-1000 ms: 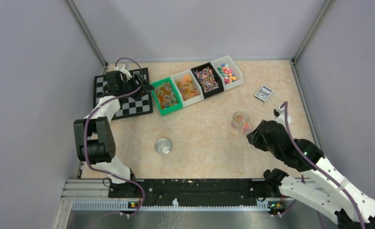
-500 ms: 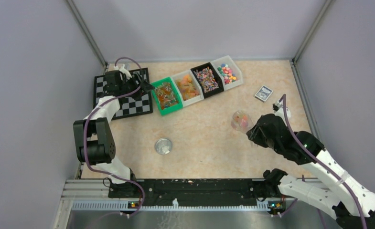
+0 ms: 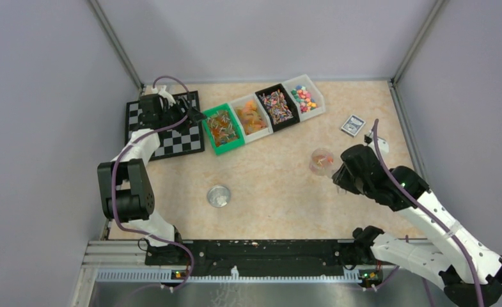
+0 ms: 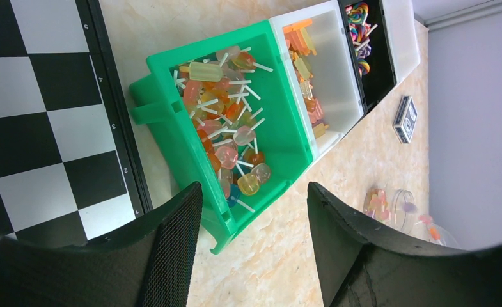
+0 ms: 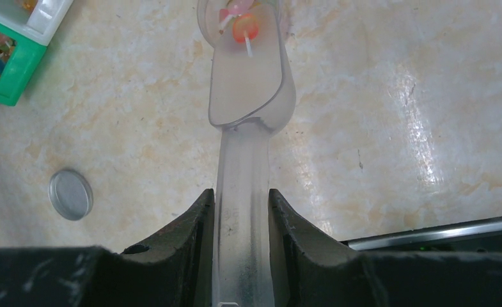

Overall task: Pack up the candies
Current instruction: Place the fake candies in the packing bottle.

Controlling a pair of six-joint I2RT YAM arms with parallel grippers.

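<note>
The candies [image 4: 226, 137] nearest the left arm are small translucent lollipops on thin white sticks, in orange, pink, yellow and pale green. They lie heaped and crossing one another in a green bin [image 4: 283, 121]. This bin stands first in a slanted row of four at the far side of the worktop [image 5: 395, 96].

Beside it, a white bin [image 4: 337, 70] holds flat orange and yellow pieces. A black bin [image 4: 375, 64] holds striped, swirled sweets on sticks, and the last white bin [image 3: 319, 97] holds small blocks of pink, yellow and red.

The left hand [image 4: 253, 192] hangs open, its fingers spread apart with nothing between them. It sits over the edge of the chessboard [image 4: 43, 128], just beside the green bin.

The right hand [image 5: 240, 201] is closed tight on the handle of a clear scoop [image 5: 248, 83], which points away from the arm. At the scoop's front lip sit a few sweets, one orange-red on a white stick and the others pinkish, where the lip meets the mouth of a clear jar [image 3: 321, 161]. Whether they rest in the scoop or already in the jar cannot be told. The jar shows a small orange-red and pink cluster inside.

A round clear lid [image 5: 71, 194] lies flat on the worktop, well apart from the jar.
</note>
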